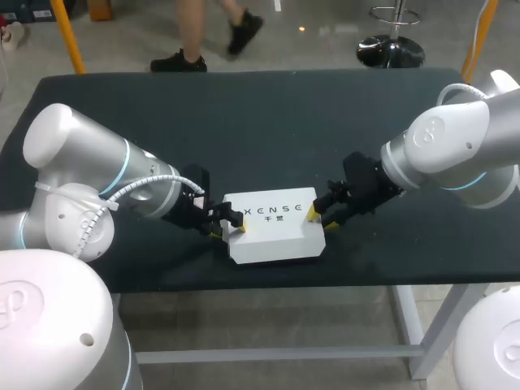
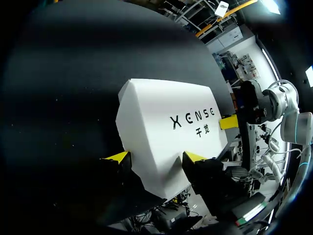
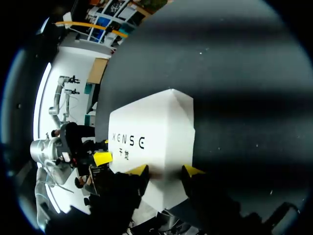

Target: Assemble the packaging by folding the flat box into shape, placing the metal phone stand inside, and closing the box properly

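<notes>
Box (image 1: pixel 273 236) flat on the desk (image 1: pixel 244 122), left fingers (image 1: pixel 241 228) and right fingers (image 1: pixel 312 213) each pinching one end of it — I'd press inward evenly so the flaps seat square.

I work in a robotics lab or workshop, nothing homely about it. My left arm (image 1: pixel 89 162) and right arm (image 1: pixel 455 138) — white industrial machines with exposed cabling — come in over a plain dark-topped table (image 1: pixel 244 106) on a white metal frame, a test bench.

Even overhead light; the white box (image 1: pixel 272 231) glares.
</notes>
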Motion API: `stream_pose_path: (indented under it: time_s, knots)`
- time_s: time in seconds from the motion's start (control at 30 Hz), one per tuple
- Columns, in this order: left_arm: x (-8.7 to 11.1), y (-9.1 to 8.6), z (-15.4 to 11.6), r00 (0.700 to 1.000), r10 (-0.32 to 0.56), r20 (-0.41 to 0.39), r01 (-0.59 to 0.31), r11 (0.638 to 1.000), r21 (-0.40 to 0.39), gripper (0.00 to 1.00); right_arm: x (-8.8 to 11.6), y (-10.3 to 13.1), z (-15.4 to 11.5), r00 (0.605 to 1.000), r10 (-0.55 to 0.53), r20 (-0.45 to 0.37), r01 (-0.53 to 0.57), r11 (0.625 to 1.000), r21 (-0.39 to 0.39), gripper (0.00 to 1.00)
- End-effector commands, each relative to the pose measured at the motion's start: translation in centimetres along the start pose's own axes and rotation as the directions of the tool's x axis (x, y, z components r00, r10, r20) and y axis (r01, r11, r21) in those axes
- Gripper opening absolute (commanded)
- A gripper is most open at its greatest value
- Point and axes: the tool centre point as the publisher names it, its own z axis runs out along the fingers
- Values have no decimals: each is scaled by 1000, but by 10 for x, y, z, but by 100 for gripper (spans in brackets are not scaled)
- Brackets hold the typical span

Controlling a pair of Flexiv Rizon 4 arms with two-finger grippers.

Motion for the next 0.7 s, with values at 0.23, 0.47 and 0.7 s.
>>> stream_pose_path:
  time_s: [0.23, 0.47, 0.7]
  knots:
    - [1, 1, 4, 1000, 1, 3, -1, 1000, 0, 70, 1, 0, 3, 1000, -2, -8, 2, 1000, 2, 44]
    - [0, 0, 4, 1000, -1, -5, 0, 1000, -9, 65, 1, 0, 4, 1000, -3, -6, 3, 1000, -2, 47]
    - [-3, -1, 1, 998, -13, -58, 9, 998, -60, 66, 1, -1, 4, 1000, -3, -4, 3, 1000, -4, 46]
